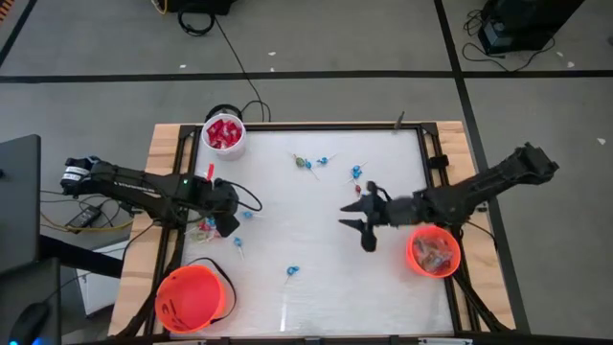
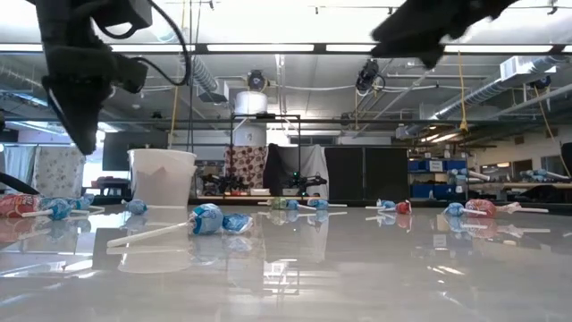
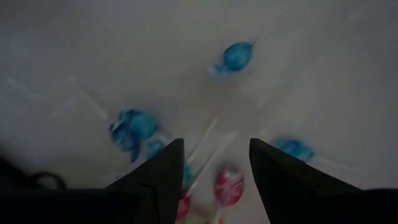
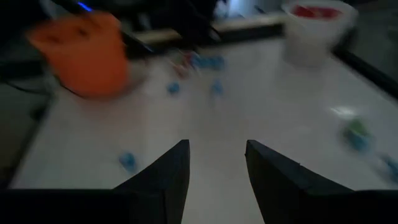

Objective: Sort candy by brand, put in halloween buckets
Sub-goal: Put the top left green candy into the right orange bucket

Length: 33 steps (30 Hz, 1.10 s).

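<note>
Several lollipops in blue and red wrappers lie in a small heap [image 1: 206, 228] at the table's left edge, more [image 1: 308, 163] at the far middle, one [image 1: 291, 272] near the front. My left gripper [image 3: 211, 165] is open, pointing down above the heap [image 3: 134, 127]. My right gripper [image 1: 356, 217] is open and empty, above the table just left of the right orange bucket [image 1: 435, 251], which holds candy. An empty orange bucket [image 1: 192, 297] stands at the front left. A white bucket [image 1: 223, 134] with red packets stands at the far left.
Black rails frame the white table [image 1: 316, 287]. Loose lollipops [image 2: 210, 220] lie scattered across the middle and far side. Cables run along the left rail under the left arm [image 1: 124, 182]. Bare table surface lies between the two grippers and toward the near edge.
</note>
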### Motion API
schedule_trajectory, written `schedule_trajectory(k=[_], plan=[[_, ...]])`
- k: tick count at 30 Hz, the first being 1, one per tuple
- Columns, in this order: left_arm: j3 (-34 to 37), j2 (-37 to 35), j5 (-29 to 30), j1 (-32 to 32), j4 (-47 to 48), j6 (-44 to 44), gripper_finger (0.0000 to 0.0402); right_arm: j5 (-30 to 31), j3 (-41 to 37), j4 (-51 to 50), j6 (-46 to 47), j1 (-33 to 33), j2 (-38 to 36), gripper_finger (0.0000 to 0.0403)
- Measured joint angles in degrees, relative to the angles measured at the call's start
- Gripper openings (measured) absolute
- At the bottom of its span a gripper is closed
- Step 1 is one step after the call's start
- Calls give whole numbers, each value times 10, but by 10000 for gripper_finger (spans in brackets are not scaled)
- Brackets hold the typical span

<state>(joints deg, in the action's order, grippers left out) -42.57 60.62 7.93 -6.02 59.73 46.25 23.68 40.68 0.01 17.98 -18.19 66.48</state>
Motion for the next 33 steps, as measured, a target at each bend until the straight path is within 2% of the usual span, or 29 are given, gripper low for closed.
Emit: schedule_trajectory(k=[3,5,9,18,26,33], plan=[[0,0,10,0,34,20,188,-107,-29,80,-26,62,0,168],[0,0,26,0,65,37,188,-143,-35,79,-25,89,0,168],[12,1,44,0,122,67,187,-163,-45,75,-32,112,0,167],[62,29,32,1,67,55,173,-205,-46,102,-62,139,0,167],[63,128,28,20,68,47,154,-223,-46,123,-62,143,0,167],[63,231,-37,23,69,-1,150,-239,-46,119,-62,143,0,167]])
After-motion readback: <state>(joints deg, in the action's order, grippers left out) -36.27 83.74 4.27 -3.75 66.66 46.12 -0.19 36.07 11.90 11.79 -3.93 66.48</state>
